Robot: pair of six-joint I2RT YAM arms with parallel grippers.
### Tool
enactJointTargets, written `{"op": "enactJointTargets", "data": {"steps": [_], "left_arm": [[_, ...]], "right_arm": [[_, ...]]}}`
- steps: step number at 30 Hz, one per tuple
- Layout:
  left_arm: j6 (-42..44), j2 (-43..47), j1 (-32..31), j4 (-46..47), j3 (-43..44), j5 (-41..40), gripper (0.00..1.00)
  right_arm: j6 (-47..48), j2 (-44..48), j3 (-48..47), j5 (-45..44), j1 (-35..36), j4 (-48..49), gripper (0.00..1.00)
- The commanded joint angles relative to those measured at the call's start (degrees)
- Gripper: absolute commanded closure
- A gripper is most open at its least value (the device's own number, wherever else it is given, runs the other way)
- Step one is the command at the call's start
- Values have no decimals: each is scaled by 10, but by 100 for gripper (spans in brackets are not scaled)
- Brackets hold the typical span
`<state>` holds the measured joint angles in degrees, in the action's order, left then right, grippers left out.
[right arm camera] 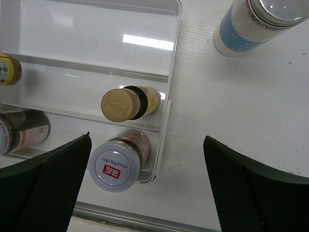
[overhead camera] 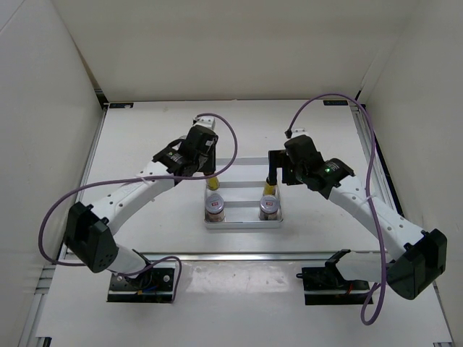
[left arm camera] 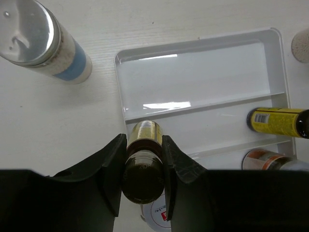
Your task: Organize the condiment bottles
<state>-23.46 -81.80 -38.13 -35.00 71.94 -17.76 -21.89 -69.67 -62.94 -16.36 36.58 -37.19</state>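
A red logo, too small to read, marks the lid of a squat silver-lidded jar (right arm camera: 114,170) in the near compartment of the white rectangular tray (right arm camera: 96,63). The left gripper (left arm camera: 143,145) clamps its jaws on a slim yellow dark-necked bottle (left arm camera: 143,176) at the middle compartment. The right gripper (right arm camera: 147,140) holds its jaws wide apart, empty, over the other yellow bottle (right arm camera: 126,103) standing there.

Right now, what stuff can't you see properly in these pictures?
- Top view: the left white bottle and right white bottle don't show; the arms probably cover them.
- Left wrist view: the jar under the left end effector is mostly hidden by the yellow bottle it grips.
- Left wrist view: the picture's right edge cuts off the cap of the other yellow bottle.
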Motion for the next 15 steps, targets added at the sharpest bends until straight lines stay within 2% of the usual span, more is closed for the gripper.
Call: {"op": "enactJointTargets", "data": {"steps": [1, 5, 9, 12, 15], "left_arm": [[-11, -14, -5, 21, 6, 21, 88], [-21, -33, -10, 33, -6, 27, 88], [-21, -44, -10, 33, -12, 27, 80], [-21, -49, -10, 33, -12, 27, 70], [-21, -49, -10, 33, -12, 27, 49]], "right_arm": [[-1, 15, -1, -14, -2, 5, 0], [-1, 15, -1, -14, -2, 5, 0], [-1, 20, -1, -14, -2, 5, 0], [-1, 20, -1, -14, -2, 0, 0], [-1, 20, -1, -14, -2, 0, 0]]}}
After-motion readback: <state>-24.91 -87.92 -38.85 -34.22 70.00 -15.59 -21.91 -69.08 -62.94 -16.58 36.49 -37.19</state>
